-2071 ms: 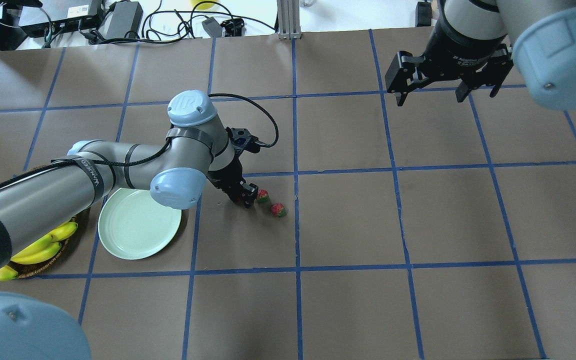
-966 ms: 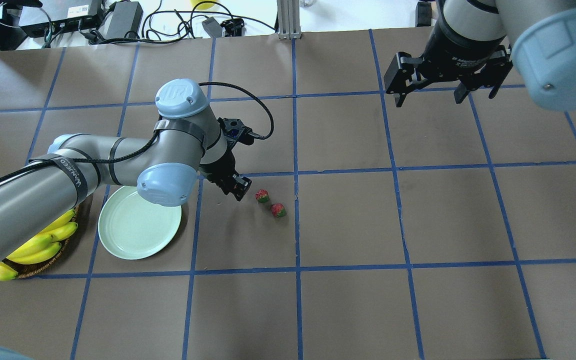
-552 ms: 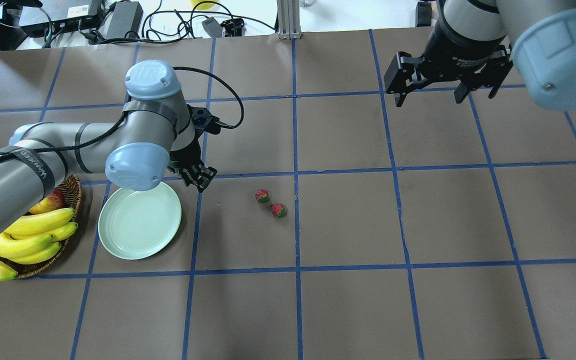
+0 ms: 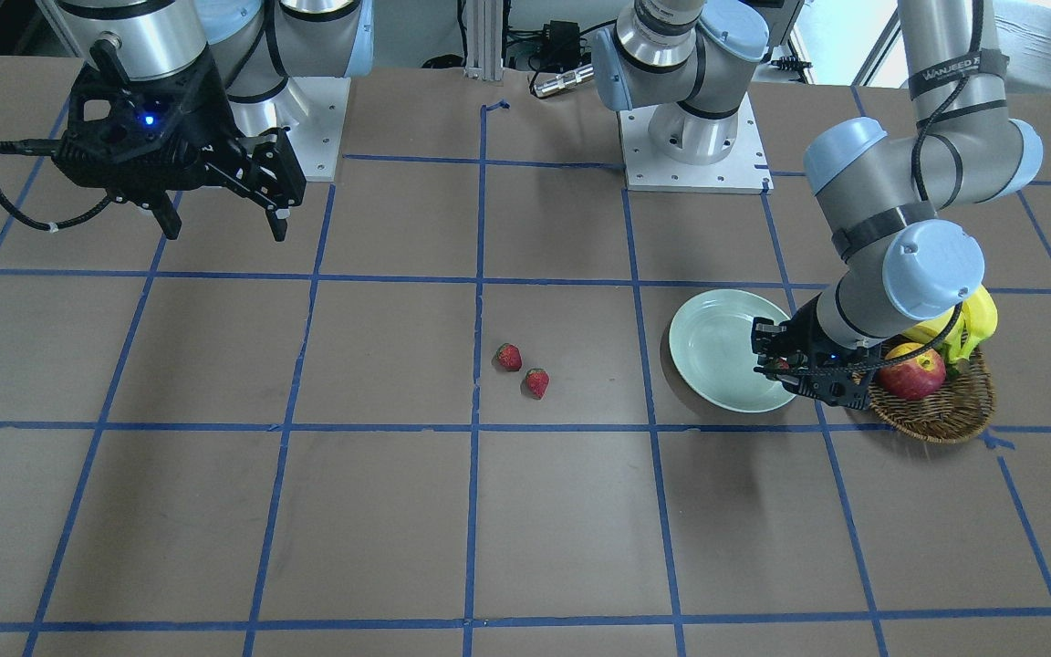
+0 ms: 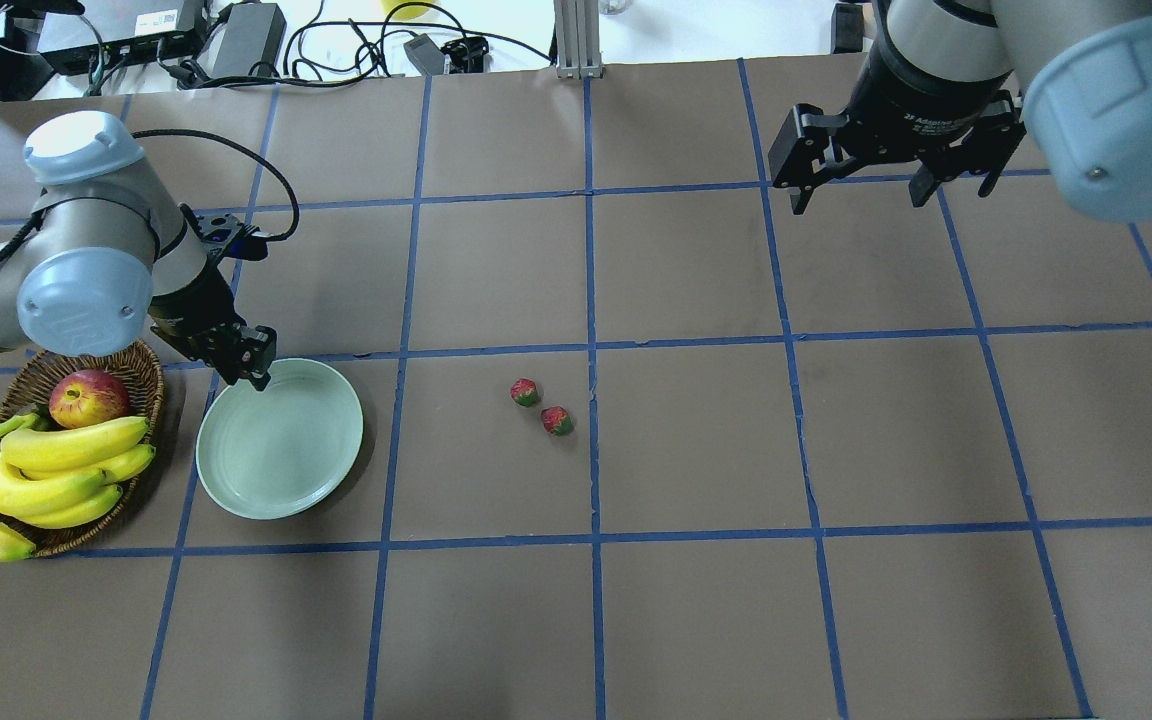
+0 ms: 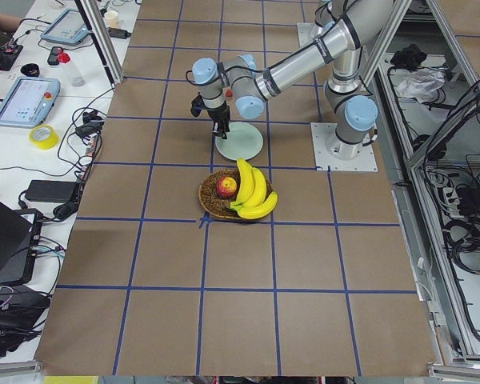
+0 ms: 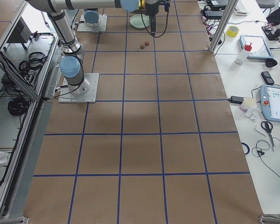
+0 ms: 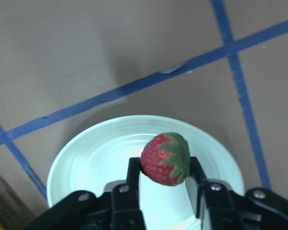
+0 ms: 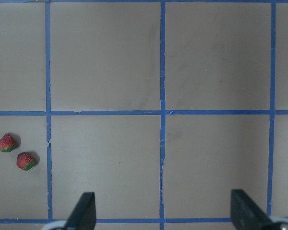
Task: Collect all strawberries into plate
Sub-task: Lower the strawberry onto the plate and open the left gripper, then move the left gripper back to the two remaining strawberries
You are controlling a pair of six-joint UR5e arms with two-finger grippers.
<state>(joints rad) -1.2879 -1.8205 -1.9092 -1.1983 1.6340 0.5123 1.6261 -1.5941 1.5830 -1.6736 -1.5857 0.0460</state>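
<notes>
- Progress: one of three strawberries is in carry and two are waiting. No berry rests on the plate (image 5: 236, 490) yet.
- The left claw (image 5: 253, 370) is clamped on one strawberry (image 8: 165, 158), pinched at its sides between both fingers. It hangs over the plate, near the rim on the basket (image 5: 141, 372) side.
- By my reading, the step in hand is the drop onto the plate. Two more fetches remain after that.
- The other two strawberries, one (image 5: 525, 392) and its neighbour (image 5: 557, 420), lie close together on the counter (image 5: 696, 440). They are well apart from the plate, toward the middle.
- The right claw (image 4: 223, 219) is spread wide and holds nothing. It sits raised over the counter, far from the berries.
- The held berry is red and dimpled, with green cap leaves splayed across its upper face. It is small against the pale mint, shallow, smooth-rimmed plate.
</notes>
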